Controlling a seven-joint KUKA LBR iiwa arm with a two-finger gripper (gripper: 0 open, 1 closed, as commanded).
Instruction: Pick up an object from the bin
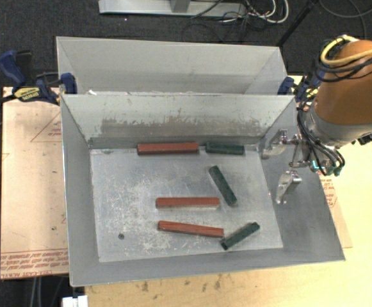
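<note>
The claw (280, 166) hangs over the right slope of the bin (77, 190), with every bar to its left. Nearest lies the back short bar, behind the tilted short bar (222, 185). Along the back wall, the back short bar (225, 149) lies just right of the back long bar (168, 148). Before it, the front short bar (240, 235) lies at the right end of the front long bar (191, 229). The middle long bar (187, 203) lies just behind that one.

The grey bin (118, 190) holds six bars on its floor. A back red bar (168, 148) and a short green bar (225, 149) lie along the back wall. A slanted green bar (222, 185) lies mid-floor, above a middle red bar (187, 203). A front red bar (191, 229) lies nearer, with a front green bar (240, 235) at its right end.
</note>
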